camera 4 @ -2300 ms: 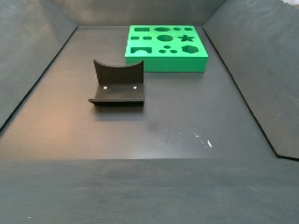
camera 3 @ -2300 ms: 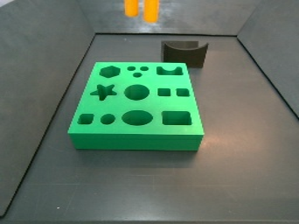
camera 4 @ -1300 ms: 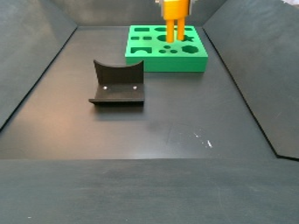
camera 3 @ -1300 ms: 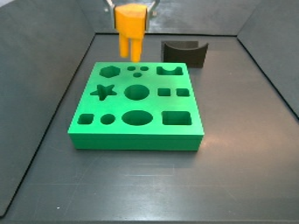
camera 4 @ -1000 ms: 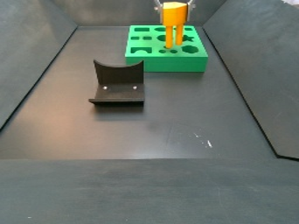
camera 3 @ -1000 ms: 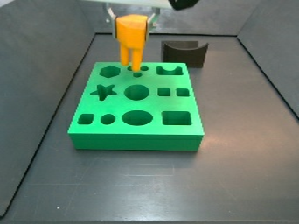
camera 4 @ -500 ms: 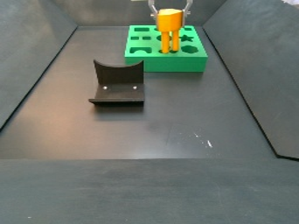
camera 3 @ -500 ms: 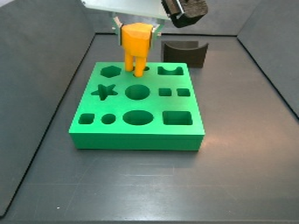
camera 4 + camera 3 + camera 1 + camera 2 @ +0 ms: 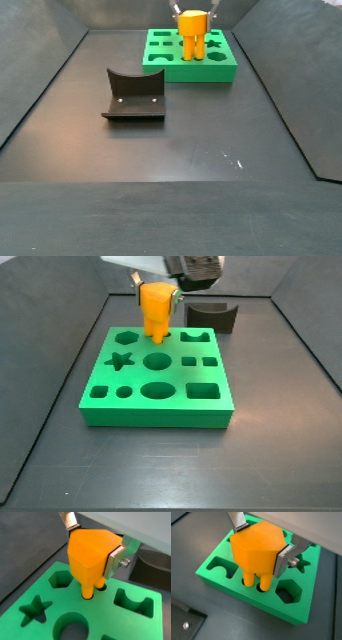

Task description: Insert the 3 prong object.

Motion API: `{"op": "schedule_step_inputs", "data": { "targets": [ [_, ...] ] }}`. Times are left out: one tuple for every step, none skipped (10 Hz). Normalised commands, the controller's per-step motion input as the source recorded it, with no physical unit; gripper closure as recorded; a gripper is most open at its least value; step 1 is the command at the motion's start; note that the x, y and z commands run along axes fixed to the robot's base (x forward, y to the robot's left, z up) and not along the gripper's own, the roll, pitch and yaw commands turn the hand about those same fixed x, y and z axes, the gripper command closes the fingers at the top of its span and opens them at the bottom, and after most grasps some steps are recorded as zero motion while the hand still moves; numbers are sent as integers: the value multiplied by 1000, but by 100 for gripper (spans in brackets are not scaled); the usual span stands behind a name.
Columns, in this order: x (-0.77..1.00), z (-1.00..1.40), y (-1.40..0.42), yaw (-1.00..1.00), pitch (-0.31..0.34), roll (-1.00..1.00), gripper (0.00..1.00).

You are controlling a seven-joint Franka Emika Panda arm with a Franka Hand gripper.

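Observation:
The 3 prong object [image 9: 156, 311] is bright orange and hangs upright, legs down, in my gripper [image 9: 158, 292]. The gripper is shut on its wide upper body in both wrist views [image 9: 93, 542] [image 9: 261, 542], with a silver finger [image 9: 117, 558] pressed on each side. The legs' tips reach into the small round holes near the far edge of the green block [image 9: 154, 416]. The orange piece [image 9: 254, 552] stands over that block [image 9: 304, 599], between the hexagon hole and the arch-shaped hole. It also shows in a side view [image 9: 194, 30] over the block [image 9: 214, 72].
The dark fixture [image 9: 134, 95] stands on the floor, apart from the green block. It also shows in a side view [image 9: 211, 316] behind the block's far right corner. Dark sloping walls enclose the floor [image 9: 174, 160].
My gripper has come down with the orange piece from above the bin onto the far part of the green block. Its legs now reach the small holes.

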Motion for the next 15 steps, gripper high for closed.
{"op": "schedule_step_inputs", "data": {
  "targets": [
    [0, -349, 0, -1000, 0, -31, 100],
    [0, -337, 0, -751, -63, -256, 100],
    [60, -297, 91, -574, -84, -361, 100],
    [0, -214, 169, -303, -113, -439, 100],
    [0, -143, 174, -206, -123, -483, 100],
    [0, -106, 180, -103, -89, -500, 100],
    [77, -180, 180, -123, 0, -374, 100],
    [9, 0, 0, 0, 11, 0, 100],
    [0, -209, 0, 0, 0, 13, 100],
    [0, -357, -74, 0, 0, 314, 100],
    [0, -226, -171, 0, 19, 500, 100],
    [9, -243, -163, 0, 59, 500, 100],
    [0, -294, -37, 0, 47, 341, 100],
    [0, -374, 0, 143, 19, 136, 100],
    [0, -329, 111, 234, 0, -89, 100]
  ]
}}
